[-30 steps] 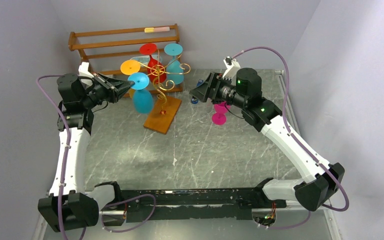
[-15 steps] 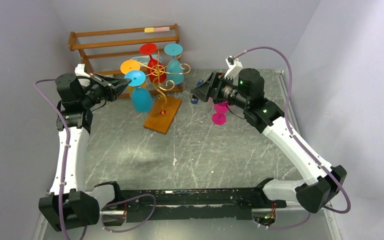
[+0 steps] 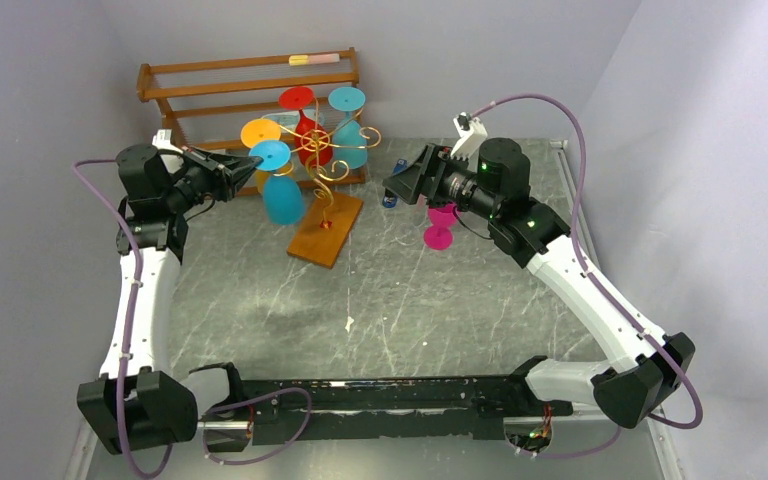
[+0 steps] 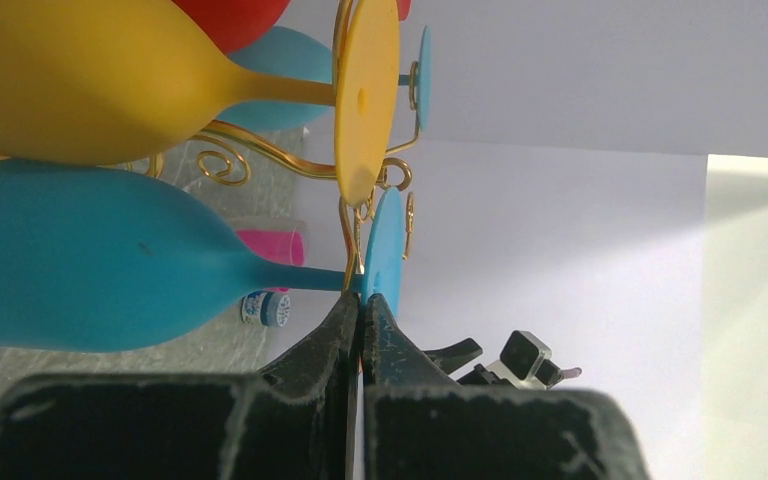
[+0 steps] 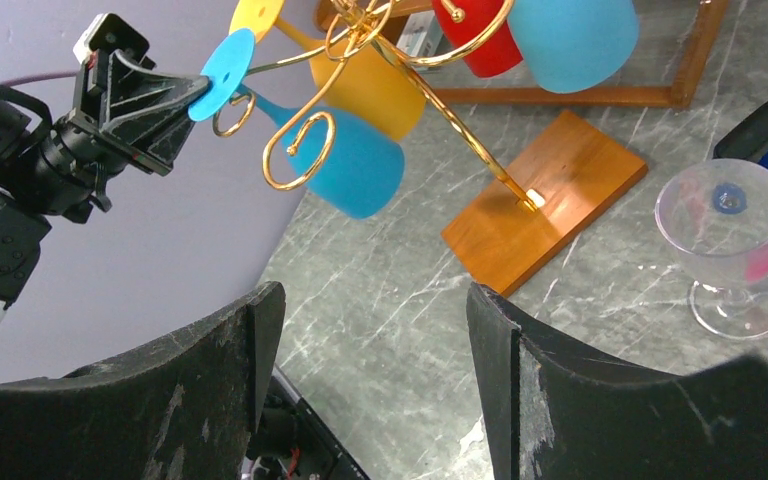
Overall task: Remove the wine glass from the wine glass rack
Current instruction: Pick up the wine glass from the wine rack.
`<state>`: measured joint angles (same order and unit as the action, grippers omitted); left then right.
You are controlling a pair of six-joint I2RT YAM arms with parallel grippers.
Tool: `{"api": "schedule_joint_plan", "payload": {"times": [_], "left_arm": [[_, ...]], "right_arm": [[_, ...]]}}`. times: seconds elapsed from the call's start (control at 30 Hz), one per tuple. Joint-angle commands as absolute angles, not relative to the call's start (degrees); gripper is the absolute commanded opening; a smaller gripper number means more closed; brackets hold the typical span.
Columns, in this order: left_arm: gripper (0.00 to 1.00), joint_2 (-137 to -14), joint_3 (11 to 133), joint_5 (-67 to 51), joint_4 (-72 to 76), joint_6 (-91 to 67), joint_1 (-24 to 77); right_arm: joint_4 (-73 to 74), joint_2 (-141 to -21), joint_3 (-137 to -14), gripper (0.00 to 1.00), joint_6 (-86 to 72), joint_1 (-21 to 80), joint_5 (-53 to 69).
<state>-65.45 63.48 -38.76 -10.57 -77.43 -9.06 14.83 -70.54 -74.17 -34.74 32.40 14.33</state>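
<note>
bright, even light; near fingers blurred

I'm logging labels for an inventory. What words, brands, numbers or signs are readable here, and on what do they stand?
No text here can be read.
The small blue-and-white item has print that is too blurred to read.
The yellow-and-pink strip on the wooden shelf rack is too small to tell.
No markings show on the blue wine glass or the wine glass rack.

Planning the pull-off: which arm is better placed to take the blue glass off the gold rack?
Left. The left fingers are shut on the foot of the blue glass hanging on the rack; the right fingers are open, empty and well apart from it.
</note>
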Motion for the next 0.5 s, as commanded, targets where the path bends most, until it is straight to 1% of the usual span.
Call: {"api": "schedule_joint_plan", "payload": {"times": [0.0, 0.13, 0.47], "left_arm": [[0.05, -65.39, 64.75, -36.82, -7.53, -79.16, -7.11], [0.05, -65.34, 64.19, -34.78, -5.83, -80.42, -4.44], [0.05, -65.06, 64.87, -33.03, -5.96, -80.73, -2.46]], "right_arm": [[13.96, -69.69, -73.25, 0.71, -35.31, 32.19, 14.05], [13.54, -69.70, -72.96, 0.71, -35.59, 32.20, 14.23], [13.68, -69.11, -72.71, 0.71, -34.97, 32.16, 13.54]]}}
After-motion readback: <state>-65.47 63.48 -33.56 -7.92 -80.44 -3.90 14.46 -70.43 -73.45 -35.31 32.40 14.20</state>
